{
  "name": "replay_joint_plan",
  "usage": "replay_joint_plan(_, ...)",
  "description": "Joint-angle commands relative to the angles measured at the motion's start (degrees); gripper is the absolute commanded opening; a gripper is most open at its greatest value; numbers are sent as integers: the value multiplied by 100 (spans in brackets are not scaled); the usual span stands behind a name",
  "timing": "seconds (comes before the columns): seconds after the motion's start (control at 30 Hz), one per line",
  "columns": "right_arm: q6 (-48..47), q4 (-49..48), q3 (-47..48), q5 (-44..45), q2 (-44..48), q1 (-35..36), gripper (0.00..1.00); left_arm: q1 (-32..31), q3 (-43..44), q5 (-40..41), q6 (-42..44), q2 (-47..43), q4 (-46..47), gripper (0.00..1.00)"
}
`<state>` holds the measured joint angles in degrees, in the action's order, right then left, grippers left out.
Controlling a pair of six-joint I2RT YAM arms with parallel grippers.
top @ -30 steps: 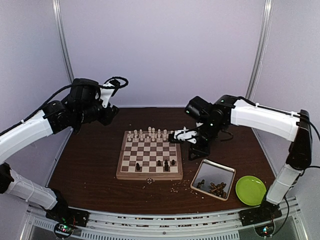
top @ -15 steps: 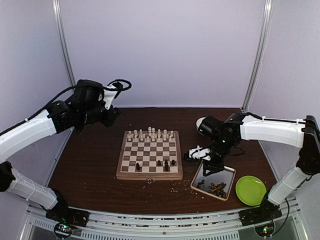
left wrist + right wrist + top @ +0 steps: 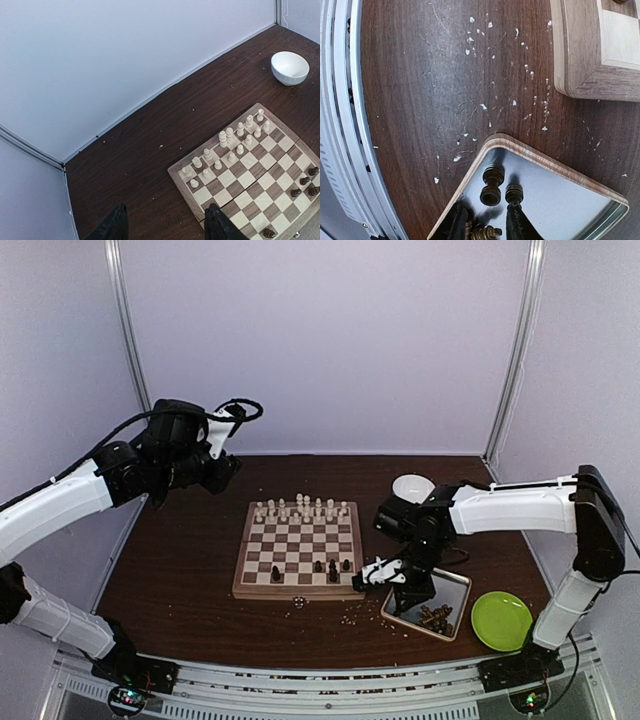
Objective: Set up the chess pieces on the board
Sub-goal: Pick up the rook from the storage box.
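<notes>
Nearest, on the right of the worktop: green plate, w/ a metal tray just left of it. The tray holds a heap of dark pieces at its near end. The right pincer is down in the tray's near-left corner, gap narrow. Its tips straddle one lying dark piece; can't tell if they touch it. Two more lie just beyond. Pale crumbs are scattered btwn tray and board. The board sits mid-worktop, left of the tray. It has five dark men on its near rows and cream pieces filling the two far rows. Farther right is a white bowl. The left pincer hangs high over the far-left area, fingers wide apart, nothing btwn them.
</notes>
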<state>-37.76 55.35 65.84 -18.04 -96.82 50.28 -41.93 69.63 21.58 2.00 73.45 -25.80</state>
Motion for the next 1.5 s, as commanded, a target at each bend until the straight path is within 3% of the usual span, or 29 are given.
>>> replay_joint_plan(0.0, -68, -107, 20, -50, -160, 43, 29, 36, -10, -83, 51, -54, 93, 53)
replay_joint_plan(0.27, 25, -136, 154, 37, -432, 44, 23, 36, -19, -93, 72, -85, 93, 53)
replay_joint_plan(0.63, 105, -82, 231, 2, -579, 39, 0, 36, -19, -140, 85, -88, 93, 53)
replay_joint_plan(1.17, 102, 529, 710, -1421, -868, -638, 0, 36, 7, -295, 39, -7, 49, 53)
replay_joint_plan(1.47, 114, 689, 842, -1693, -976, -866, 0, 36, 23, -333, 26, 44, 23, 54)
